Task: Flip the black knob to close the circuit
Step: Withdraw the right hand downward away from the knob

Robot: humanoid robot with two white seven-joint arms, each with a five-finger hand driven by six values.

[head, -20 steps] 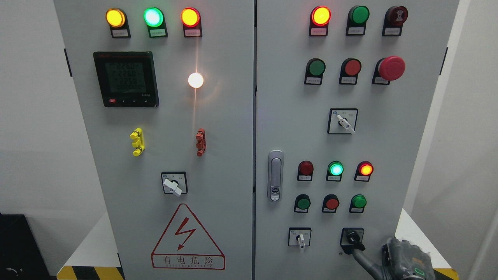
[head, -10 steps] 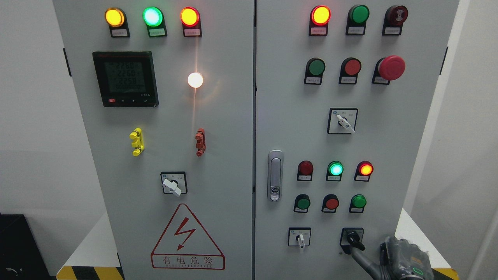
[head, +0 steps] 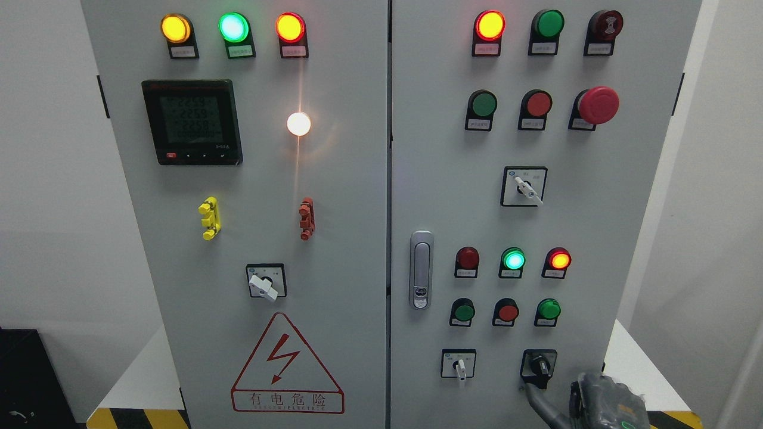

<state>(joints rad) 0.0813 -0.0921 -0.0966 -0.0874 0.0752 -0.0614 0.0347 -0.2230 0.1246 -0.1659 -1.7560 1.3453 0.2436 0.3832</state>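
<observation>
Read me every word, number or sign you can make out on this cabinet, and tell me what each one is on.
"有电危险", above a smaller blurred line: red warning triangle with a lightning bolt, left door.
Roughly "2259", "2259", "2258": meter screen, digits blurred, so unsure.
Small tags under the lamps and buttons: too small to read.
Marks around the black knob and the other switches: unreadable.

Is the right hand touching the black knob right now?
Cannot tell. In the head view a finger of the right hand reaches up to the lower edge of the black knob, but from the front neither contact nor a gap shows plainly.
</observation>
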